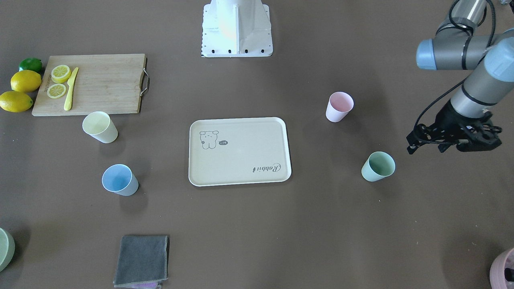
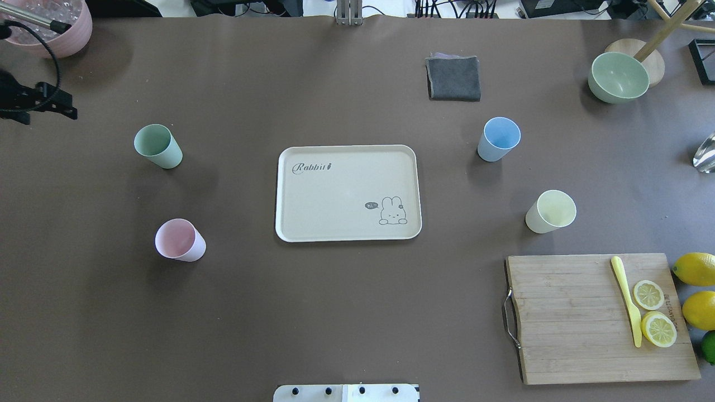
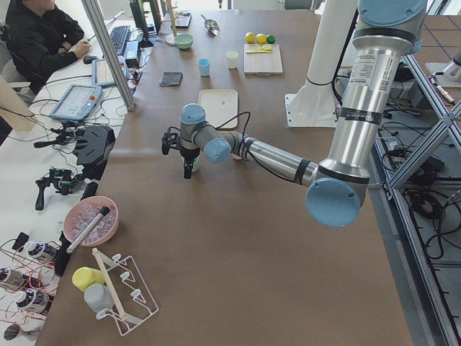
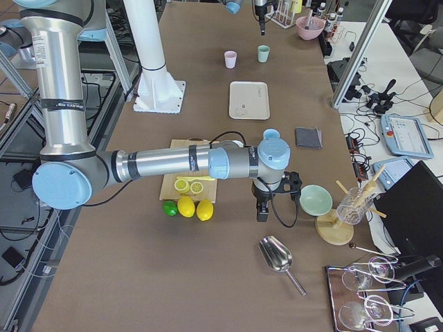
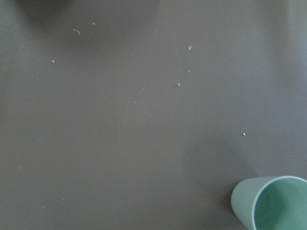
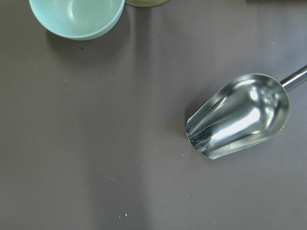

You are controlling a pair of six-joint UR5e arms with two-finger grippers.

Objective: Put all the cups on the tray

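Cups first: four of them, none on the tray (image 1: pixel 245 154) yet, so I'm at the very start, reaching for cup number one.

Front camera: the tray sits mid-tabletop (image 1: pixel 281 241), bare. The pink cup (image 1: pixel 339 106) and green cup (image 1: pixel 377 166) stand on my left side, the cream cup (image 1: pixel 100 127) and blue cup (image 1: pixel 119 180) on my right, all upright and well apart from the tray. My left hand (image 1: pixel 449 138) hovers near the green cup, off to its outer side, touching nothing. Its fingers are spread.

Overhead: same layout, with only the edge of my left hand poking in.

Left side camera: my left hand hangs close by the green cup.

Right side camera: my right hand (image 4: pixel 261 207) is parked out past the lemons (image 4: pixel 187 206), far from any cup. It's open too.

Left wrist: the green cup only peeks into the bottom right corner, so I'm not lined up.

Right wrist: just a metal scoop (image 6: pixel 240 117) and a bowl (image 6: pixel 76 17).

Next, I reckon, I slide over the green cup, drop down with one finger inside the rim, pinch the wall and carry it to the tray.
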